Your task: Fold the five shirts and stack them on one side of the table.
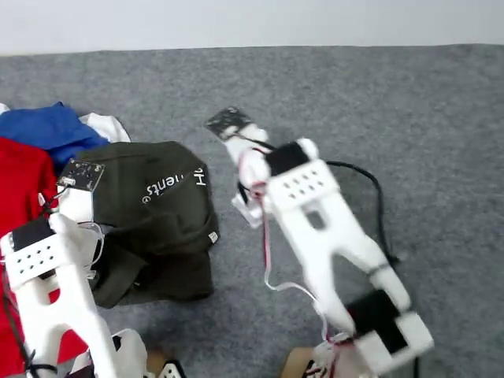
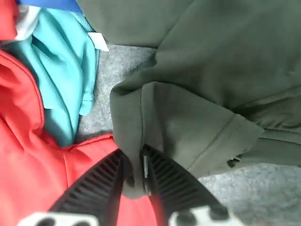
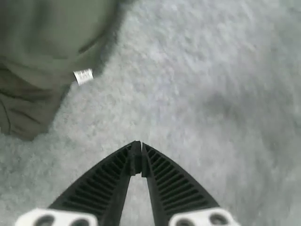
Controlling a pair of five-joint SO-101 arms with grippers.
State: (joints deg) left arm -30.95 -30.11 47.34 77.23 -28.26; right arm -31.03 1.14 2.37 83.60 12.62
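Observation:
A dark olive shirt (image 1: pixel 157 209) lies partly folded at the table's left-centre. My left gripper (image 2: pixel 136 176) is shut on a folded edge of the olive shirt (image 2: pixel 188 108), right where it meets the red shirt (image 2: pixel 28 160). A teal shirt (image 2: pixel 66 80) lies crumpled between them. The red shirt (image 1: pixel 20 189), a blue shirt (image 1: pixel 47 130) and a white one (image 1: pixel 106 124) are heaped at the far left. My right gripper (image 3: pixel 136 162) is shut with nothing in it, hovering over bare carpet just off the olive shirt (image 3: pixel 37 52) and its white tag (image 3: pixel 83 76).
Grey carpet (image 1: pixel 409 118) covers the table, with open room across the right half and the back. The right arm (image 1: pixel 315 213) reaches over the middle, its black cable (image 1: pixel 370 185) trailing beside it. The left arm (image 1: pixel 47 268) stands over the red shirt.

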